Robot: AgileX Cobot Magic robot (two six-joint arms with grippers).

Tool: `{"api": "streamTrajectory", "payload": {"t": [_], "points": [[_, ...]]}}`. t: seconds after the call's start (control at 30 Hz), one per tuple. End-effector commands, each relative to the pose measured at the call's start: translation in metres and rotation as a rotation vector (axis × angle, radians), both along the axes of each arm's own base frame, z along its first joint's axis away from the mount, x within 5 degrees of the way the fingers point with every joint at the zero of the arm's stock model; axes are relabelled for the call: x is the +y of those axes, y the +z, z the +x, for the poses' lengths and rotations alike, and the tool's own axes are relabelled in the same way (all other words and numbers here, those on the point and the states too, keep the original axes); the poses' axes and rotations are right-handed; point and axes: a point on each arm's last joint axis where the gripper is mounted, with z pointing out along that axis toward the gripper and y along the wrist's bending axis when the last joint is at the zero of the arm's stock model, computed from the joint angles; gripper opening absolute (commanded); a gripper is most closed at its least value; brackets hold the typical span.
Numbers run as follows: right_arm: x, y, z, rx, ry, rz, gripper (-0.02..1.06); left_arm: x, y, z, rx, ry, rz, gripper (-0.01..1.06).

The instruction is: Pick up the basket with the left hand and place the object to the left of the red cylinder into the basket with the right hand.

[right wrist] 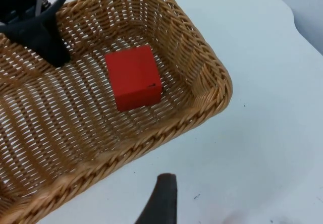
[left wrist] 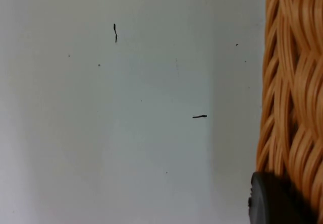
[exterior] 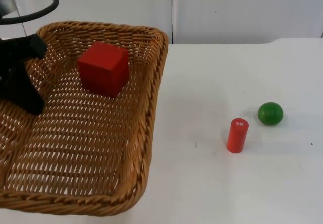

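Two things sat past the near wicker rim: we saw the basket (exterior: 126,183), held by the left gripper (exterior: 22,90) clamped on its side wall, and farther back the red cube (exterior: 103,68) lying inside. We judged the cube light, rigid, easily pinched across flat faces. Whether the right gripper (right wrist: 159,204) was spread or closed we couldn't tell.

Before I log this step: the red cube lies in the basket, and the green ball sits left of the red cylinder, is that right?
Not quite. The top view shows the green ball right of the red cylinder, not left. The red cube does lie in the basket.
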Motion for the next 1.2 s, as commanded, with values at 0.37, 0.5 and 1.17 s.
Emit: {"api": "streamTrajectory", "payload": {"t": [0.37, 0.5, 1.17], "points": [[-0.003, 0.001, -0.001, 0.002, -0.006, -0.002, 0.77, 0.000, 0.006, 0.006, -0.078, 0.053, -0.003, 0.00], [-0.003, 0.001, -0.001, 0.002, -0.006, -0.002, 0.77, 0.001, -0.001, 0.011, -0.067, 0.056, 0.003, 0.00], [-0.003, 0.001, -0.001, 0.019, -0.028, 0.013, 0.77, 0.002, -0.065, 0.078, 0.013, 0.023, 0.023, 0.00]]}}
